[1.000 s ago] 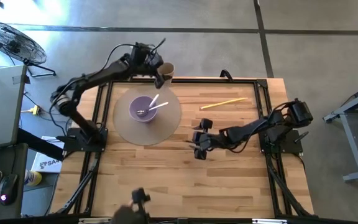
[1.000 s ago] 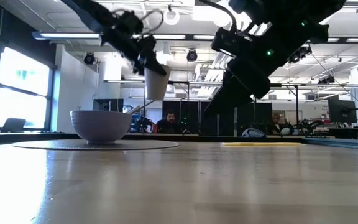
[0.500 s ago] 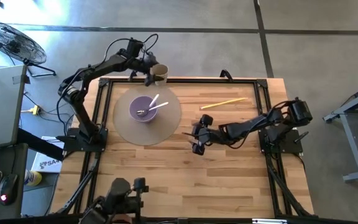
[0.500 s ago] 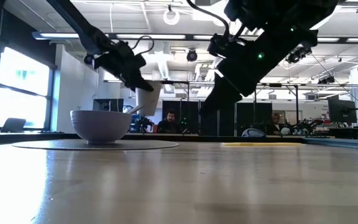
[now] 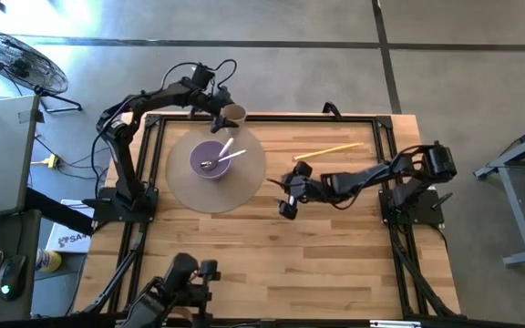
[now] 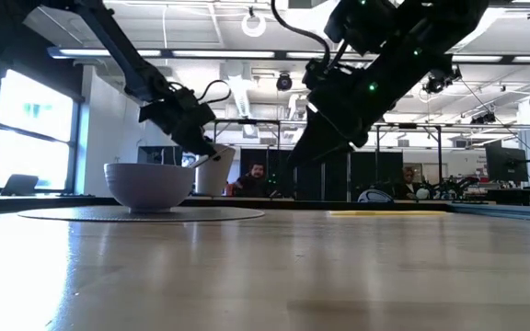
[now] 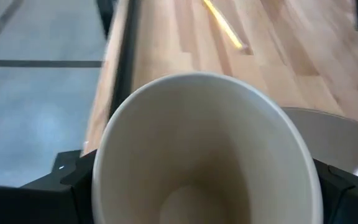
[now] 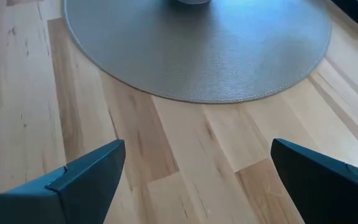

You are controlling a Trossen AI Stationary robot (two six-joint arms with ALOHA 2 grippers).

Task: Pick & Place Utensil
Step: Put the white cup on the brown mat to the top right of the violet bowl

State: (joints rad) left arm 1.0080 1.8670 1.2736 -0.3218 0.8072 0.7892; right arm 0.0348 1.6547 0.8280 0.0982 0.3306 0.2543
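A paper cup (image 5: 233, 113) is held clamped in the left gripper (image 5: 221, 109) at the table's (image 5: 335, 264) far edge, just beyond the round grey mat (image 5: 244, 187). On the mat sits a purple bowl (image 5: 209, 160) with two white utensils (image 5: 229, 153) inside. The right gripper (image 5: 287, 189) hangs near the mat's edge — fingers spread wide, nothing held. A yellow utensil (image 5: 328, 151) lies apart on the wood.

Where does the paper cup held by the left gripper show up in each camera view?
High view: paper cup at the table's far edge, beyond the round mat.
Low view: cup right of the bowl.
Left wrist view: fills the frame.
Right wrist view: not in it.
Shared landmark: the mat.
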